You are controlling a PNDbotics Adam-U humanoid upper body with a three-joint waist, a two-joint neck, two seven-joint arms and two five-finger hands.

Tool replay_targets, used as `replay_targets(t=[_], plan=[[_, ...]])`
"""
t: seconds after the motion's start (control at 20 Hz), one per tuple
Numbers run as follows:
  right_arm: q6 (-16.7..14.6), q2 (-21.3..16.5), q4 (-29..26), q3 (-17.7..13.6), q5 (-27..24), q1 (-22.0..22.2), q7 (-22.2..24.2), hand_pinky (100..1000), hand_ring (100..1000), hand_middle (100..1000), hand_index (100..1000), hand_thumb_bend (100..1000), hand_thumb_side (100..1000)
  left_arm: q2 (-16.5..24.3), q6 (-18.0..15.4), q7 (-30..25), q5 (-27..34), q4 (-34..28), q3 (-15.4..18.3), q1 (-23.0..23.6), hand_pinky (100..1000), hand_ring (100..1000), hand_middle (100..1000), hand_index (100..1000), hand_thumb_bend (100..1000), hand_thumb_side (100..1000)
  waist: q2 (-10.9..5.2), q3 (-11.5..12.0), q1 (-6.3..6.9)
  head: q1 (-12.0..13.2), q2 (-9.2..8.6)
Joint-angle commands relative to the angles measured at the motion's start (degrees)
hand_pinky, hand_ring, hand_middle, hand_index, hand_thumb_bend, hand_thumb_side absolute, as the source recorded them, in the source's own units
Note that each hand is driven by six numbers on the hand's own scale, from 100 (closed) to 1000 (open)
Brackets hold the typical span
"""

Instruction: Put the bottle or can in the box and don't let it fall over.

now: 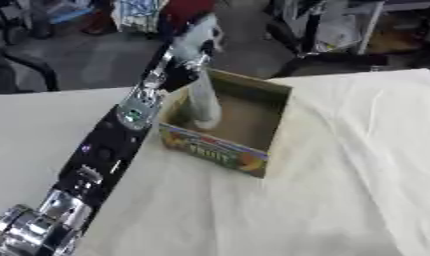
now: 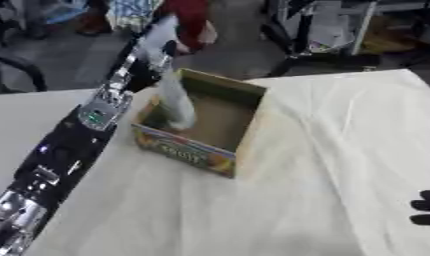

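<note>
Both hands (right-eye view)

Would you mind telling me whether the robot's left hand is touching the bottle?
Touching. In the left eye view the left hand grips the upper part of the pale bottle, whose base is down inside the cardboard box.

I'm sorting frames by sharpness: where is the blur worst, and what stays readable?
Left eye view: the left hand and the pale bottle smear together above the box; the box's printed front stays fairly legible. Right eye view: the same smear, and the right hand is a dark, soft shape at the edge.
</note>
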Motion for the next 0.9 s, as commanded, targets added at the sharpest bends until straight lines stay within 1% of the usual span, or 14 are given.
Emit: replay_targets(t=[0.05, 0.15, 0.25, 0.3, 0.35, 0.45, 0.55, 0.65, 0.7, 0.8, 0.9], plan=[[0.0, -0.4, -1.3, -0.1, -0.3, -0.7, 0.1, 780, 835, 815, 826, 100, 534, 1.7, -1.4, 2.4, -6.4, -1.2, -0.3, 0.2, 939, 1000, 946, 1000, 100, 856, -0.93, 0.3, -0.21, -0.3, -0.78], [0.0, -0.6, -1.3, -0.3, -0.2, -0.6, -0.1, 780, 835, 815, 825, 100, 534, 2.9, -2.5, 2.6, -5.7, -3.3, -1.7, 1.9, 918, 1000, 932, 1000, 100, 834, -1.14, 0.9, -0.26, -0.8, -0.58], [0.0, -0.9, -1.3, -0.6, 0.0, -0.2, -0.3, 780, 835, 815, 824, 100, 534, 5.0, -1.9, 0.3, -2.1, -6.8, -3.7, 4.7, 914, 1000, 929, 1000, 100, 842, -1.43, 1.8, -0.18, -1.4, -0.34], [0.0, -1.2, -1.2, -0.8, 0.2, 0.1, -0.5, 780, 835, 814, 823, 100, 534, 6.3, -1.2, -1.6, 0.9, -9.3, -4.8, 6.7, 904, 1000, 925, 1000, 100, 861, -1.6, 2.4, -0.07, -1.7, -0.17], [-0.1, -1.4, -1.2, -1.0, 0.5, 0.4, -0.7, 780, 835, 814, 823, 100, 534, 7.9, -0.1, -3.9, 4.6, -12.6, -5.8, 8.9, 904, 1000, 925, 1000, 100, 861, -1.75, 2.9, 0.01, -1.9, -0.05], [-0.4, -2.0, -1.1, -1.6, 0.9, 1.0, -1.3, 780, 835, 814, 822, 100, 534, 11.1, 3.1, -8.5, 13.1, -20.6, -6.7, 14.4, 899, 1000, 923, 1000, 100, 875, -2.11, 4.1, 0.16, -2.8, 0.35], [-0.6, -2.7, -0.9, -2.3, 1.4, 1.9, -2.0, 779, 834, 813, 820, 100, 537, 13.4, 7.6, -11.6, 21.3, -28.6, -5.4, 20.8, 887, 1000, 915, 1000, 100, 877, -2.54, 5.6, 0.29, -4.2, 0.72], [-0.9, -3.3, -0.7, -2.8, 1.7, 2.7, -2.6, 779, 834, 813, 820, 100, 537, 14.8, 12.7, -13.5, 28.6, -36.2, -2.7, 27.2, 877, 1000, 910, 1000, 100, 884, -2.87, 6.8, 0.35, -5.2, 1.06], [-1.0, -3.5, -0.6, -2.9, 1.9, 3.0, -2.8, 779, 834, 813, 820, 100, 539, 15.1, 14.8, -14.1, 31.2, -39.5, -1.2, 30.3, 865, 1000, 906, 1000, 100, 883, -2.96, 7.4, 0.34, -5.6, 1.21], [-1.3, -3.8, -0.5, -3.1, 2.1, 3.4, -3.1, 779, 834, 813, 819, 100, 541, 14.8, 17.4, -14.9, 34.2, -45.0, 1.6, 36.0, 849, 1000, 893, 1000, 100, 869, -3.03, 8.4, 0.3, -6.1, 1.47], [-1.4, -4.1, -0.3, -3.3, 2.3, 3.9, -3.3, 778, 834, 813, 819, 100, 545, 13.2, 18.8, -15.7, 35.3, -49.2, 3.7, 40.8, 835, 1000, 884, 1000, 100, 860, -3.21, 9.4, 0.33, -6.6, 1.87]])
